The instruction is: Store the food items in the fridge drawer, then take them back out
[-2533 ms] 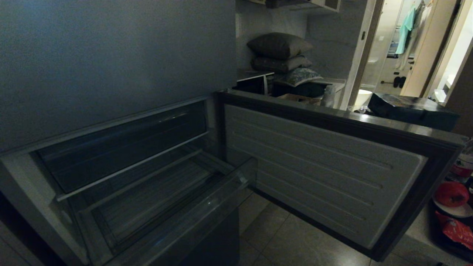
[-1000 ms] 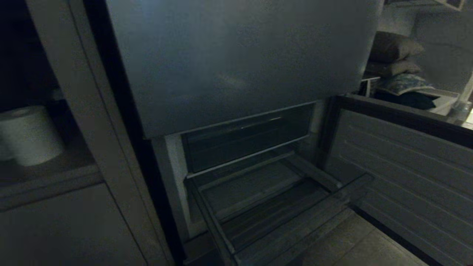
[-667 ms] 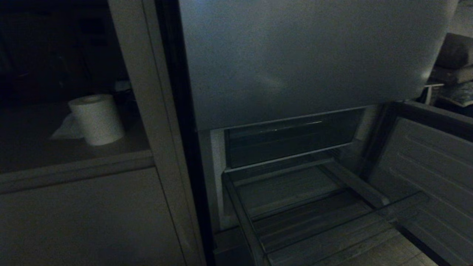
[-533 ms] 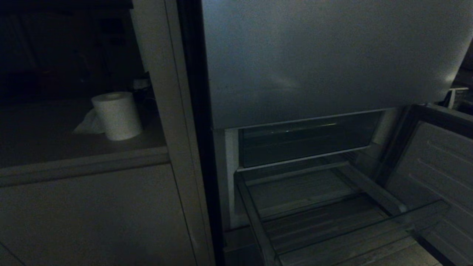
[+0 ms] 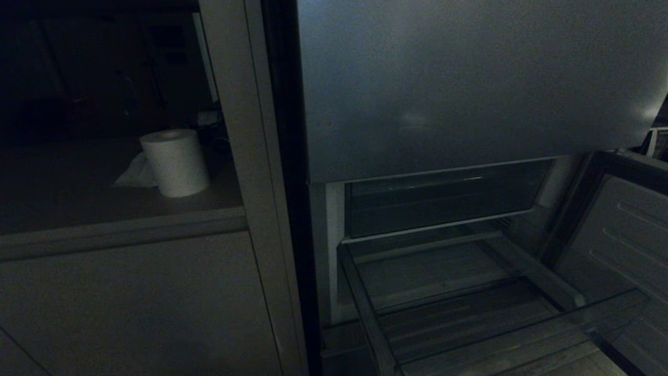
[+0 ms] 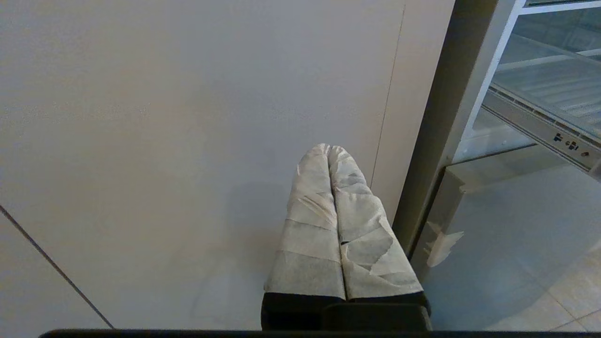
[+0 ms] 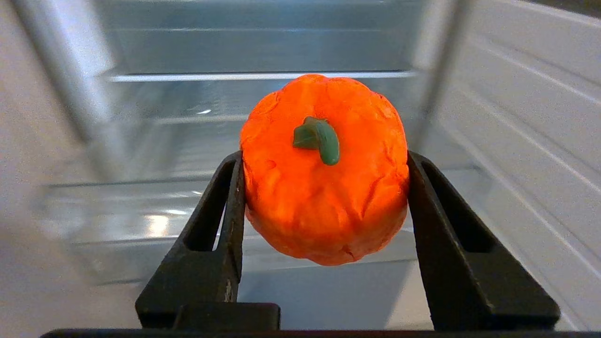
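One of the food items, a round orange-red lump with a green stem point(image 7: 324, 202), hangs between the black fingers of my right gripper point(image 7: 324, 159), which is shut on it. Just beyond it is the fridge drawer point(image 7: 141, 220), clear plastic and pulled out. In the head view the fridge drawer point(image 5: 459, 313) stands out of the middle section with nothing on its ribbed floor. Neither arm shows there. My left gripper point(image 6: 328, 148) is shut with its taped fingers together. It points at a beige cabinet panel point(image 6: 188, 141) beside the fridge and holds nothing.
The fridge's closed upper door point(image 5: 469, 78) hangs over the drawer. The open middle door point(image 5: 626, 235) stands to the drawer's right. A paper roll point(image 5: 175, 162) sits on a counter at the left, above a cabinet front point(image 5: 130, 303). Tiled floor point(image 6: 516, 244) lies below.
The whole head view has slid to the right as the camera turned left. The pillows and the side surface with red items have left the picture. The counter with the paper roll has come in.
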